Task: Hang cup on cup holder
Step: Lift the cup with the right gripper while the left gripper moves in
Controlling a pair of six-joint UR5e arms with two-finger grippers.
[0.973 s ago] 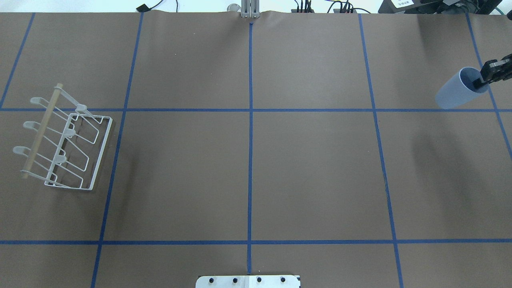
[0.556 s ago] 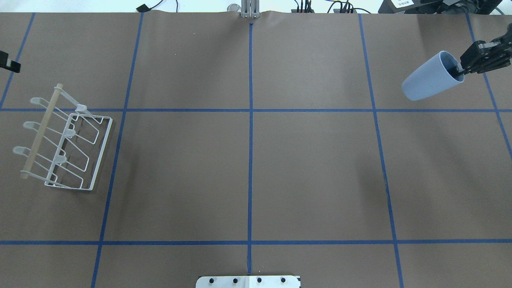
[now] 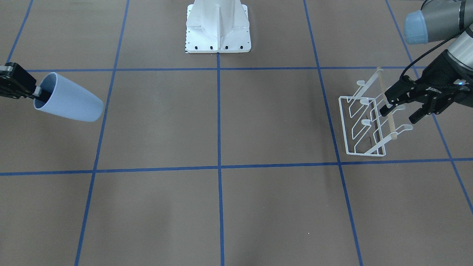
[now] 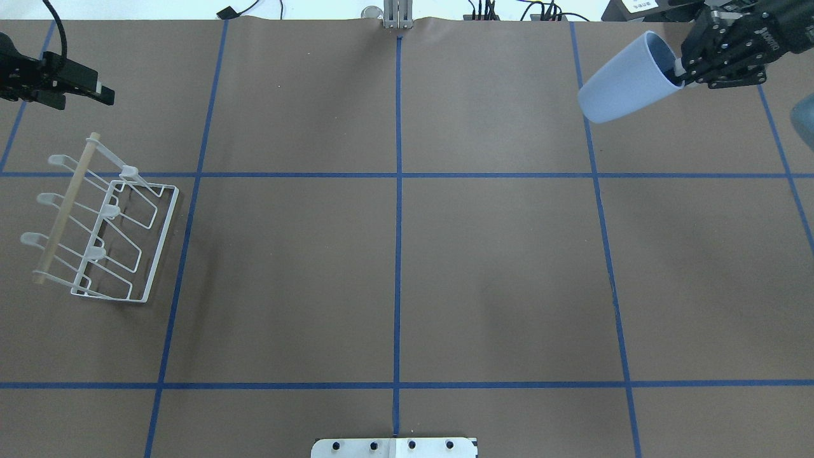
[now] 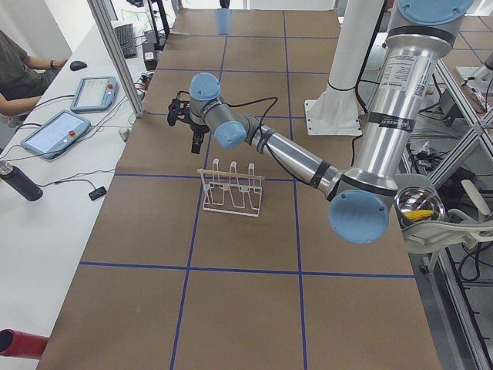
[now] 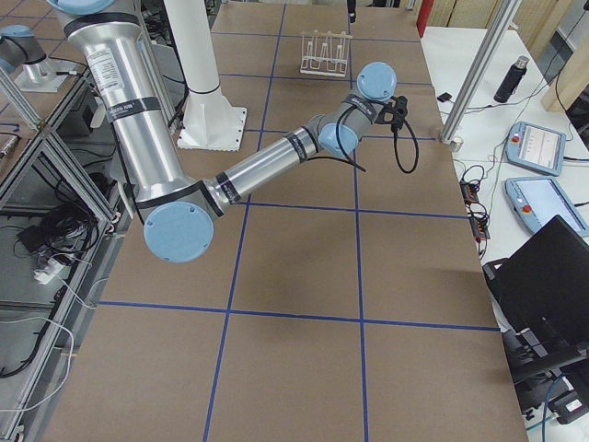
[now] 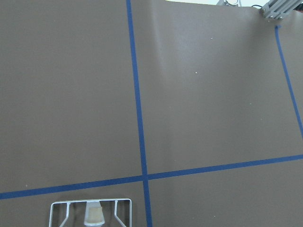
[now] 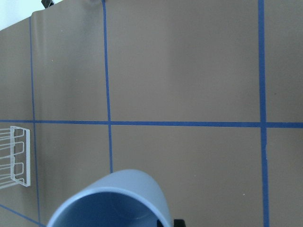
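Note:
The pale blue cup (image 4: 626, 79) hangs tilted in the air over the table's far right, its base pointing left. My right gripper (image 4: 679, 67) is shut on its rim, one finger inside the mouth. The cup also shows in the front view (image 3: 68, 98) and fills the bottom of the right wrist view (image 8: 113, 201). The white wire cup holder (image 4: 162, 242) with its wooden rod stands on the table at the left, and shows in the front view (image 3: 347, 125). My left gripper (image 3: 401, 111) is open and empty, in the air just beyond the holder's far end (image 4: 89, 94).
The white bolted pedestal (image 3: 218, 27) stands at the table's near middle edge. Blue tape lines divide the brown table cover (image 4: 394, 267). Cables and a metal post (image 4: 395, 16) line the far edge. Tablets and an operator sit beyond it in the left view (image 5: 54, 131).
My right gripper has carried the cup left and toward the far edge, tilting it flatter. My left gripper has come into the overhead view from the left edge.

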